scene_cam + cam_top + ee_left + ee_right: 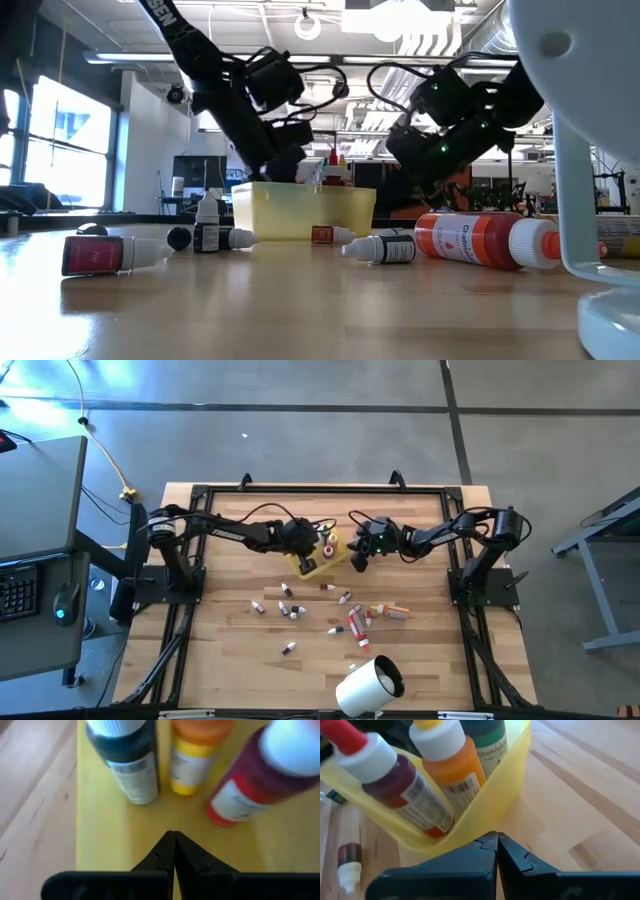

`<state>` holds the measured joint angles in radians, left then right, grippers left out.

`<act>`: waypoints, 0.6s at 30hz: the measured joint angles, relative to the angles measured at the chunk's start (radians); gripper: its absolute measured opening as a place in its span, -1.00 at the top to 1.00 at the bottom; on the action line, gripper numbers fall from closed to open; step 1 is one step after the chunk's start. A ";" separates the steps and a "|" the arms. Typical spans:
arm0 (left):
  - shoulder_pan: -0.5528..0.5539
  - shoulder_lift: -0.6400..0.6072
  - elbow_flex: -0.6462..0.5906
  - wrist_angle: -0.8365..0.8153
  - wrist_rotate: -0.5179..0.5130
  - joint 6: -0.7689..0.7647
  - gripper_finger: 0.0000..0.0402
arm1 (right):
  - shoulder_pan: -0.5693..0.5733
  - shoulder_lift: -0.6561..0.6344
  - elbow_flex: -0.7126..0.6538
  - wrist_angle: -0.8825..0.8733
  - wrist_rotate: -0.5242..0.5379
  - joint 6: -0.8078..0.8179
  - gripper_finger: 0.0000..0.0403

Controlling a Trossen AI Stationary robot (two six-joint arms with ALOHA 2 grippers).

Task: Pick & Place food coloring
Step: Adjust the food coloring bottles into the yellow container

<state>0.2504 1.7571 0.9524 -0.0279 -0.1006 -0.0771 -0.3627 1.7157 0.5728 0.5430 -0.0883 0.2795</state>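
3 small plastic dropper bottles [435, 780] stand upright, caps up, in a yellow plastic tray [485, 805]; left gripper [173, 836] and right gripper [497, 838] fingers pressed together, empty.

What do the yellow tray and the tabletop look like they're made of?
The yellow tray looks like thin, slightly translucent plastic: smooth, with a rounded rim, and in the low view light shows through its walls. The tabletop looks like butcher-block wood: pale glued strips, visible grain, satin sheen.

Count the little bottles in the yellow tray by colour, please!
dark green bottle: 1
orange bottle: 1
red bottle: 1
Total in the yellow tray: 3
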 joint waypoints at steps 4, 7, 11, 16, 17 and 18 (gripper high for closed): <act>-0.021 -0.034 0.002 0.020 0.061 -0.006 1.00 | 0.023 0.000 -0.001 -0.003 0.000 0.000 1.00; -0.031 -0.034 0.003 0.049 0.070 -0.003 1.00 | 0.044 0.000 -0.001 0.000 0.000 0.000 1.00; -0.035 -0.033 0.003 0.057 0.073 -0.005 1.00 | 0.074 0.000 -0.001 0.005 0.007 0.008 1.00; -0.036 -0.032 0.003 0.058 0.120 -0.008 1.00 | 0.102 0.000 -0.001 0.012 0.016 0.009 1.00; -0.036 -0.032 0.003 0.054 0.121 -0.010 1.00 | 0.105 0.000 -0.001 0.014 0.016 0.009 1.00; -0.037 -0.032 0.003 0.049 0.121 -0.010 1.00 | 0.108 0.000 -0.001 0.015 0.016 0.009 1.00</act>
<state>0.2138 1.7248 0.9550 0.0207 0.0201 -0.0871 -0.2549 1.7157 0.5716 0.5581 -0.0722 0.2881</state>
